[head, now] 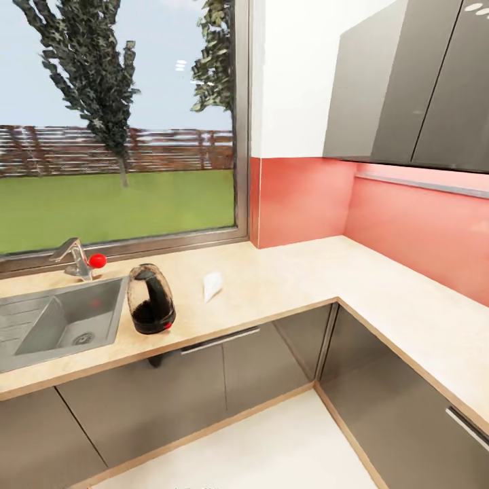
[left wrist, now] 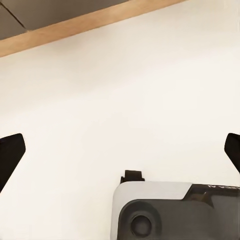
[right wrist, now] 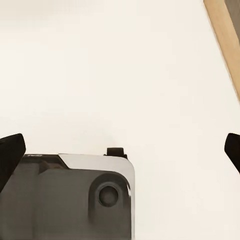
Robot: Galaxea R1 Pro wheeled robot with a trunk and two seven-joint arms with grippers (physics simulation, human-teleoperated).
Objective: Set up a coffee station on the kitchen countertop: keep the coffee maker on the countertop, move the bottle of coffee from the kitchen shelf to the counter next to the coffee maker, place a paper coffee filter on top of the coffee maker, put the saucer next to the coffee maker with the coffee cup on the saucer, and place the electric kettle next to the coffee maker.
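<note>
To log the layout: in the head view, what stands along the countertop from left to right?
Sink → faucet → kettle → paper filter → bare countertop running round the corner.

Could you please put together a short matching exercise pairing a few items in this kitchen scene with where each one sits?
Things:
1. electric kettle
2. paper coffee filter
3. faucet
4. wall cabinets

Places:
A. behind the sink, below the window
B. on the countertop, just beside the sink
C. high above the pink backsplash
D. lying on the countertop, between the kettle and the corner

Pairs: 1-B, 2-D, 3-A, 4-C
</note>
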